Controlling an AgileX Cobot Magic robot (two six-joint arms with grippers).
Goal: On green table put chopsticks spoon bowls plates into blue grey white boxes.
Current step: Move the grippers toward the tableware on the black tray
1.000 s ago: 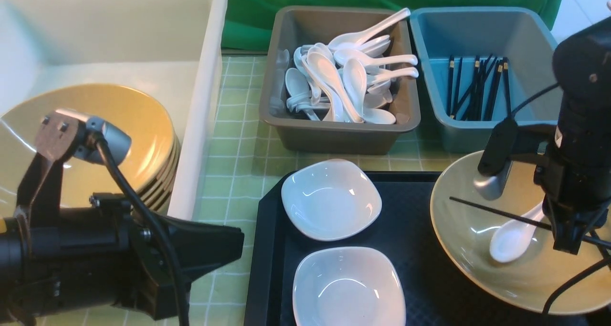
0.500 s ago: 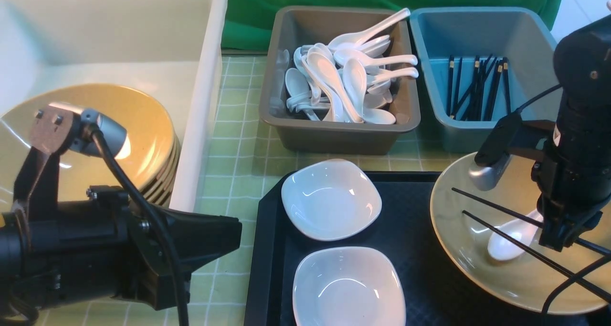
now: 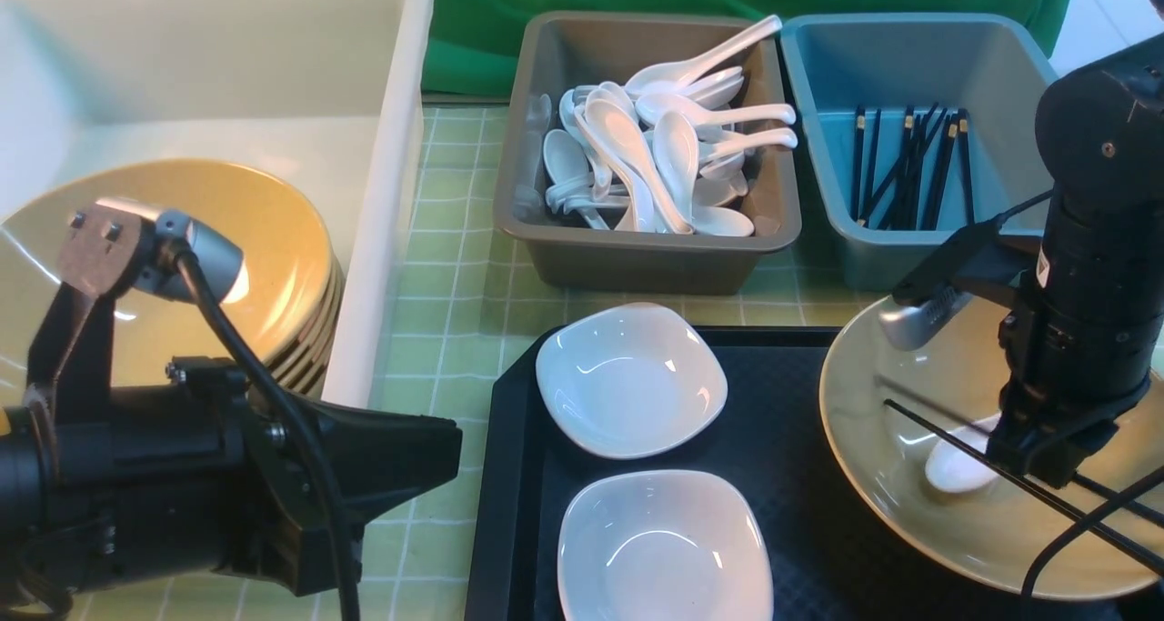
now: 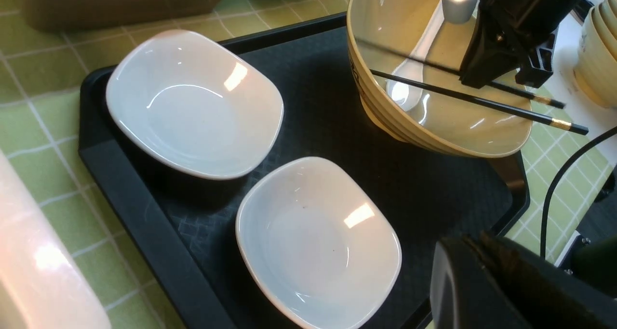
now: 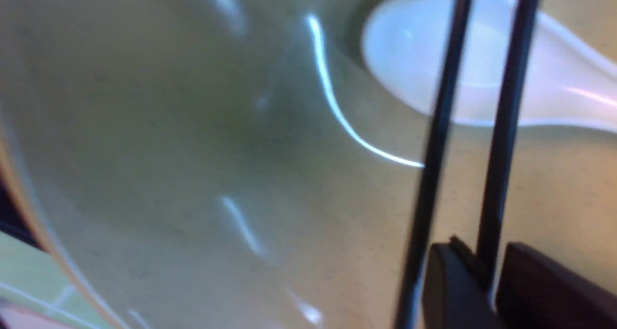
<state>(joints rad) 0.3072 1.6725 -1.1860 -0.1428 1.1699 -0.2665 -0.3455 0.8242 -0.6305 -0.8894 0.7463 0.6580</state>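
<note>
Low inside a tan bowl [image 3: 909, 530], the right gripper [image 3: 1037, 465], at the right end of a black tray [image 3: 818, 512] on the green table [image 3: 455, 312]. One of two black chopsticks [image 4: 434, 88] in the narrow gap between its jaws, the other just beside. Clamped or loose: hard to tell through the blur. Beneath the sticks, in the same bowl, a white spoon [image 3: 953, 468]. At front left, the left gripper [image 3: 450, 457], closed and empty. On the tray, two white plates [image 3: 630, 380].

Two black chopsticks [image 3: 946, 436] slant over a white spoon [image 3: 950, 468] lying in the tan bowl [image 3: 909, 521].
</note>
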